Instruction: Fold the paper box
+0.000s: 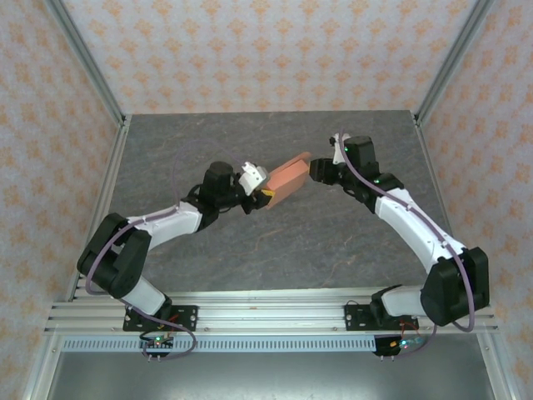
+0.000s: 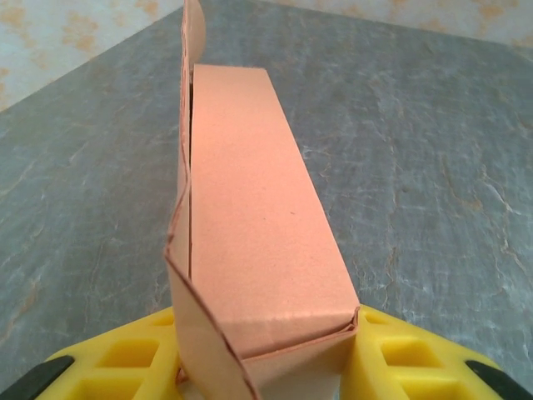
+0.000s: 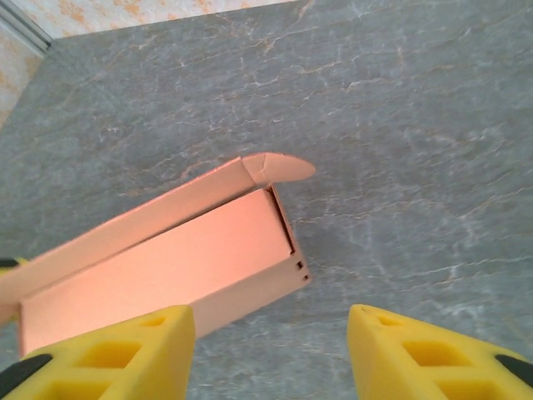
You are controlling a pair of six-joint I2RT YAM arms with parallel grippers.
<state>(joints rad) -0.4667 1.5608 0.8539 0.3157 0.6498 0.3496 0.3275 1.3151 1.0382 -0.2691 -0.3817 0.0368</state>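
Box (image 1: 287, 179) was held in air above middle of table (image 1: 333, 250), between two arms. Left gripper (image 1: 262, 193) was clamped on its near end, yellow fingers (image 2: 400, 354) pressing both sides. Box was mostly folded, long and narrow, with one rounded flap (image 3: 279, 169) standing loose at far end. Right gripper (image 1: 315, 169) was just beside that end, jaws wide apart; whether it touched, I could not tell.

bright and even, lit softly from above; only faint shadows on the table (image 1: 275, 242); sharp on the box (image 2: 250, 217) up close, slightly blurred on the far wall (image 2: 75, 33).
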